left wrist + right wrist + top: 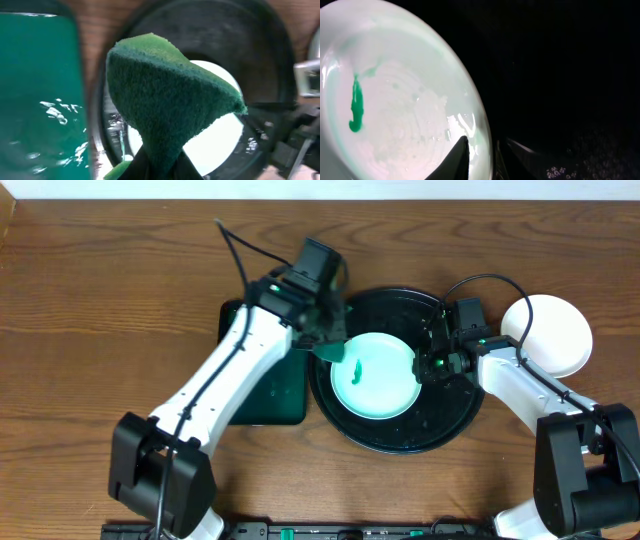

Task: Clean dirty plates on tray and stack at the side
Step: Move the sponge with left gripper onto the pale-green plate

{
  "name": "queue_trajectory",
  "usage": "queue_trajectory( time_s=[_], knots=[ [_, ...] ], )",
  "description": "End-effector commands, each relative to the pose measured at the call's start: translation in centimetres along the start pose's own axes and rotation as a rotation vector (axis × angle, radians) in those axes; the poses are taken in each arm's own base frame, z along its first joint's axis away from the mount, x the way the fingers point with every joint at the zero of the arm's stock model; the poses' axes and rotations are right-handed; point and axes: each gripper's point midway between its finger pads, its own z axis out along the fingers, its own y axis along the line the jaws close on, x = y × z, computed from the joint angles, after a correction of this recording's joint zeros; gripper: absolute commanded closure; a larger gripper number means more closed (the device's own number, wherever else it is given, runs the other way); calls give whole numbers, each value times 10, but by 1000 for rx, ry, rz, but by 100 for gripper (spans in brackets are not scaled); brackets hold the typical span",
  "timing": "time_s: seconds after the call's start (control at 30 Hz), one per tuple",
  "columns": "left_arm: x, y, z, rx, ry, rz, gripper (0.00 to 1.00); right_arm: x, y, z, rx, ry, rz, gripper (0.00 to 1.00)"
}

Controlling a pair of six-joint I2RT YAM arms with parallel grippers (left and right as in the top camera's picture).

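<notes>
Left end effector (325,340) is being clamped on a green sponge (165,95) above the smeared plate (375,375) in the tray (440,430); its right rim is being straddled by the right end effector (430,365), grip unclear.

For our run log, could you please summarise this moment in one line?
left tool: shut on sponge, near plate | right tool: straddling plate rim, grip unclear | plate: on tray, smeared

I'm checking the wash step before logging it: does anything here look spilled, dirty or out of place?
The plate on the black tray has an unwiped green smear left of centre. Water drops speckle the tray. The left end effector holds the sponge at the plate's edge.
</notes>
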Motion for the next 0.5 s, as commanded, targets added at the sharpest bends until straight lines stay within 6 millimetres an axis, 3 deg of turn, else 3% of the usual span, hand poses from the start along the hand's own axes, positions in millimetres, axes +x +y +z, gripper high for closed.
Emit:
queue_trajectory(
  time_s=[0.0, 0.13, 0.33, 0.47],
  knots=[
    [10, -5, 20, -21, 28, -46, 93, 1, 5, -1, -18, 0, -3, 82],
    [17, -10, 41, -36, 55, -36, 93, -1, 0, -1, 11, -10, -4, 76],
    [27, -5, 67, -67, 104, -65, 93, -3, -4, 0, 31, -21, -5, 92],
    [31, -1, 76, -84, 127, -70, 93, -2, -5, 3, 27, -36, -10, 95]
  ],
)
